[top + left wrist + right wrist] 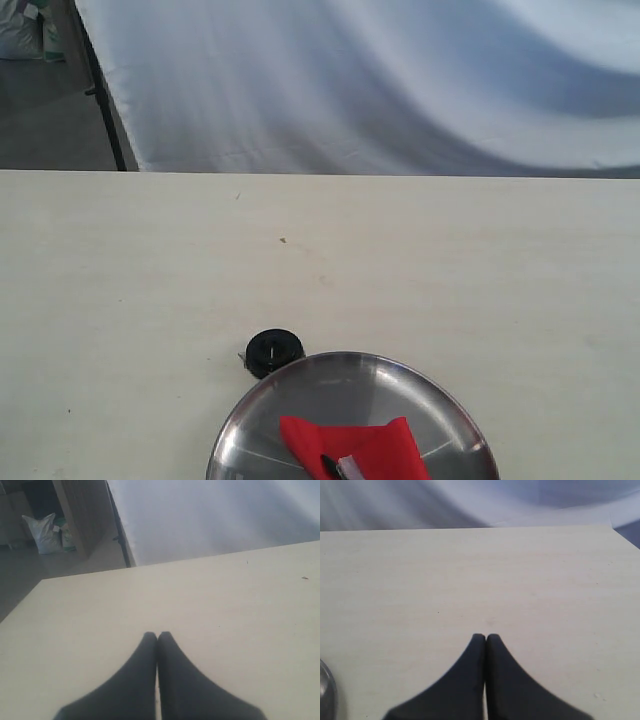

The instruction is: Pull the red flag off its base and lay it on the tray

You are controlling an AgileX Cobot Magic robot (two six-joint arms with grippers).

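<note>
Looking at the exterior view, you find the red flag [350, 448] lying inside the tray [330, 385], on the near part of the shiny dish, where the lower edge of the picture cuts both of them. The cloth is spread flat, and on it you can see a short piece of the black stick [329, 464] and, just beside it, the white strip [352, 467]. The base [274, 351] stands alone on the counter [400, 270], just beside the far left rim of the tray; whether it touches the rim, you cannot tell. Its centre hole holds nothing, so the flag is off the base. In the left wrist view, the left end effector [158, 636] has its two dark fingers pressed together with nothing between them, above bare counter near the corner. In the right wrist view, the right end effector [486, 637] is closed in the same way and also holds nothing; a small part of the tray's rim [326, 690] shows at the edge of that picture, well apart from the fingertips. Behind the counter hangs a white cloth [350, 80].
</note>
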